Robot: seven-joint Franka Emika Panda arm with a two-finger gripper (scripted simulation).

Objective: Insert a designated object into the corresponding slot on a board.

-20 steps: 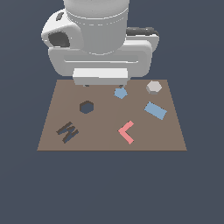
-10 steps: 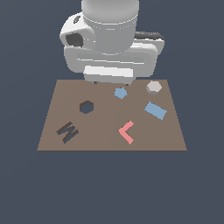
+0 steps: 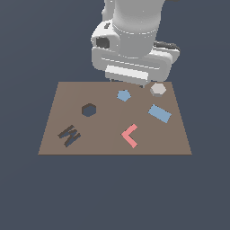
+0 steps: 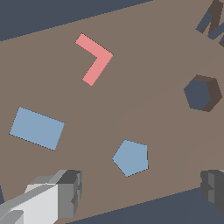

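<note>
The designated object (image 3: pixel 158 89), a pale grey-white hexagonal block, rests on the brown board (image 3: pixel 108 143) near its far corner at the exterior view's right. In the wrist view the block (image 4: pixel 38 202) is partly covered by one grey finger (image 4: pixel 70 192). The slot (image 3: pixel 89 109), a dark hexagon recess, lies toward the exterior view's left and is empty; the wrist view shows this slot (image 4: pixel 201 92) too. My gripper (image 4: pixel 142 190) is open, fingers wide apart with nothing between them, hovering over the board's far edge beside the block. The arm's hand (image 3: pixel 130 72) hides the fingers in the exterior view.
A blue pentagon (image 3: pixel 123 95), a blue rectangle (image 3: pixel 159 113) and a pink L-shape (image 3: pixel 130 134) lie flat on the board. A dark W-shaped recess (image 3: pixel 68 134) sits near the front corner at the exterior view's left. The arm's body looms over the far edge.
The arm has shifted toward the exterior view's right along the board's far edge, closer to the hexagonal block. Nothing on the board has moved.
</note>
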